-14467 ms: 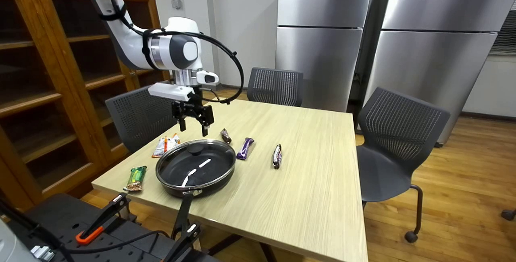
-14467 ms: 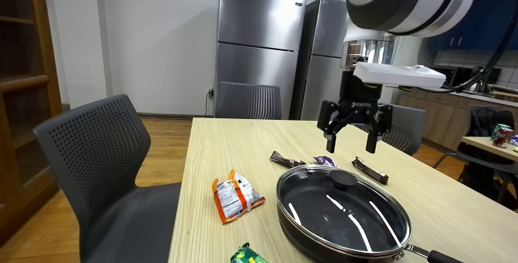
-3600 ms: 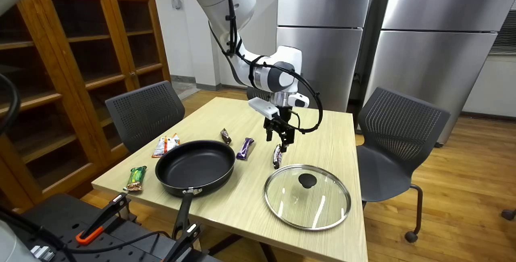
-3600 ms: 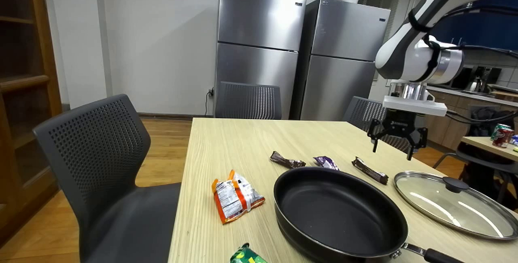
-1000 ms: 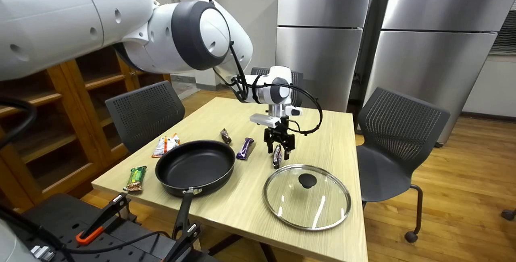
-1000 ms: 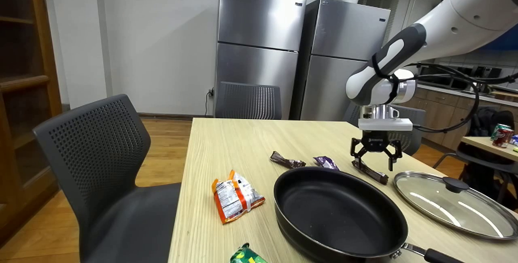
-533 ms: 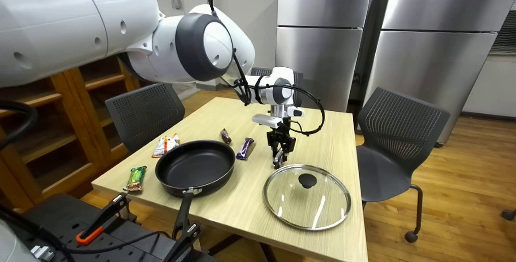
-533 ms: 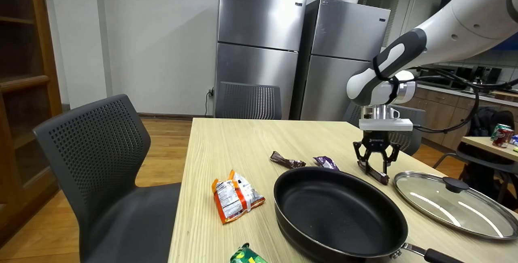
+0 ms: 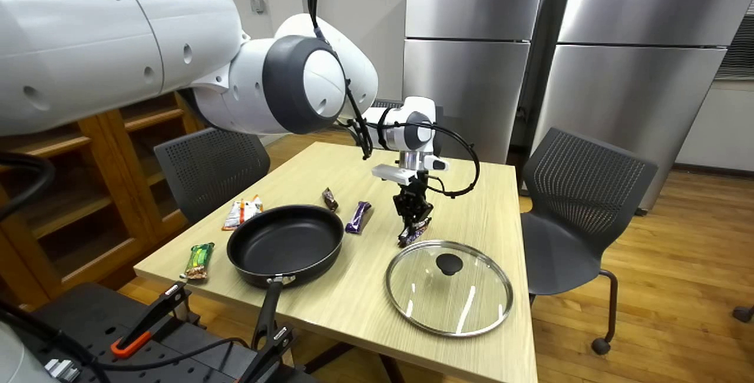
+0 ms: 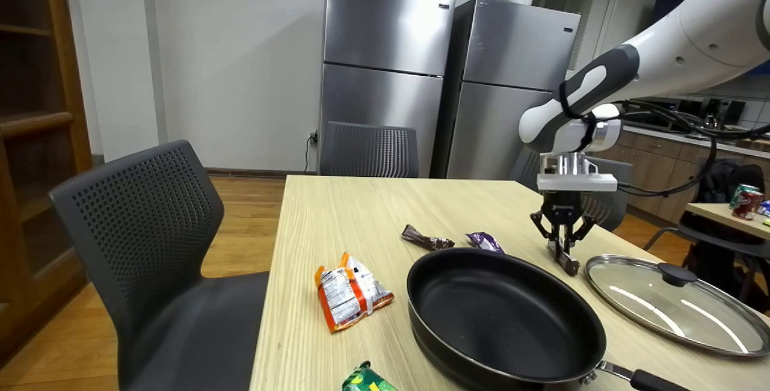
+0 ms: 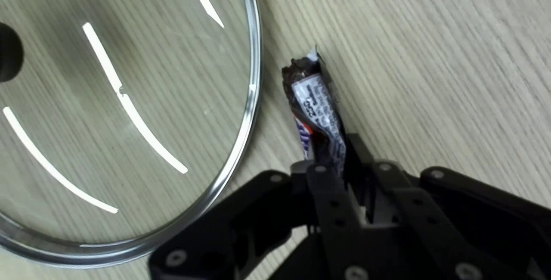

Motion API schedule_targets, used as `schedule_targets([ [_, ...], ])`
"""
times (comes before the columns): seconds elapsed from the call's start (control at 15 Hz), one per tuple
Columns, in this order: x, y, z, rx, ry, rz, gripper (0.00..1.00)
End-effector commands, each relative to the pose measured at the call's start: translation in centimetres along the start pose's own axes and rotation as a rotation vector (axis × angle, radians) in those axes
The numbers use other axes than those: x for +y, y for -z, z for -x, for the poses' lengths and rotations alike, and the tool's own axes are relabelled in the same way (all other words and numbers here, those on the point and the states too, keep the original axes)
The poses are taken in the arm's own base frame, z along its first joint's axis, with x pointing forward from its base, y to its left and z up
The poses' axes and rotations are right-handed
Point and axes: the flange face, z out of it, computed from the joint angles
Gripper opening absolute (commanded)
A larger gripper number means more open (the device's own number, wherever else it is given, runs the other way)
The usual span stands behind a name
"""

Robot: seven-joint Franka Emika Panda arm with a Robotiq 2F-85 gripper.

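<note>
Snack bar [image 11: 316, 103], dark-wrapped, lies on the table [image 9: 465, 206], gripped by the end effector [image 11: 333, 159], whose jaws are closed on its sides. The glass lid [image 9: 439, 303] lies just beside it; the black pan [image 9: 285, 241] stands farther off, with a purple-wrapped bar [image 9: 358, 218] close to its rim.

One pan [image 9: 285, 240], one lid [image 9: 450, 289], five snacks [image 11: 316, 103], two fridges [image 10: 388, 72].

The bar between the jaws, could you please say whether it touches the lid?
Apart: the wrist view shows a strip of table between bar and lid.
</note>
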Motion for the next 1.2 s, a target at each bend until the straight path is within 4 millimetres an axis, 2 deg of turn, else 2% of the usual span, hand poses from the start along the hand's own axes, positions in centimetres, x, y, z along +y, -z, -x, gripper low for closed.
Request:
schedule_targets([
  [0.0, 0.1, 1.1, -0.1, -0.017, 0.005, -0.03, 0.02],
  [0.2, -0.4, 2.1, -0.1, -0.011, 0.01, -0.025, 0.03],
  [0.73, -1.9, 5.8, 1.5, -0.027, 0.038, -0.005, 0.03],
  [1.13, -3.3, 8.1, 3.4, -0.015, 0.053, 0.001, 0.03],
])
